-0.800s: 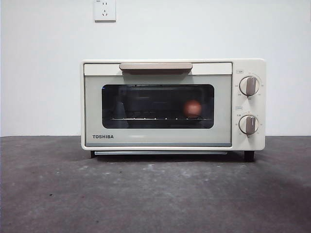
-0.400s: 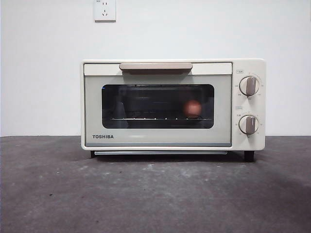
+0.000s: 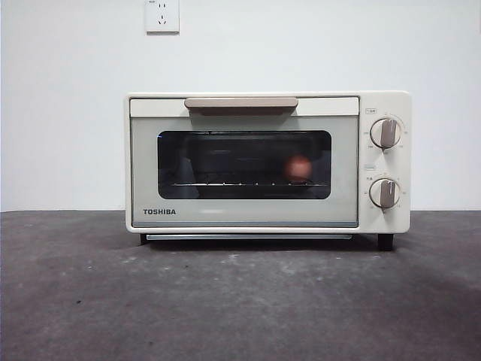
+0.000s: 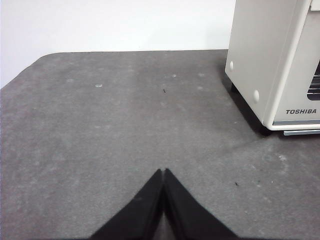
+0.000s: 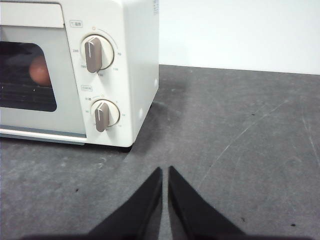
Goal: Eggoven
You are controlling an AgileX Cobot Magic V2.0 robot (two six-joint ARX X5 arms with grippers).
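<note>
A cream TOSHIBA toaster oven (image 3: pixel 267 162) stands on the dark table with its door closed. Through the dark glass window I see the reddish-brown egg (image 3: pixel 298 168) resting on the inner rack, toward the knob side. The egg (image 5: pixel 39 70) also shows behind the glass in the right wrist view. My left gripper (image 4: pixel 164 172) hangs shut over bare table beside the oven's side wall (image 4: pixel 260 60), holding nothing. My right gripper (image 5: pixel 165 171) is shut too, over the table in front of the oven's two knobs (image 5: pixel 97 52), apart from them.
A beige handle (image 3: pixel 241 103) runs along the top of the oven door. A white wall with a socket (image 3: pixel 161 15) stands behind the oven. The dark grey table (image 3: pixel 240 301) stretches in front and to both sides.
</note>
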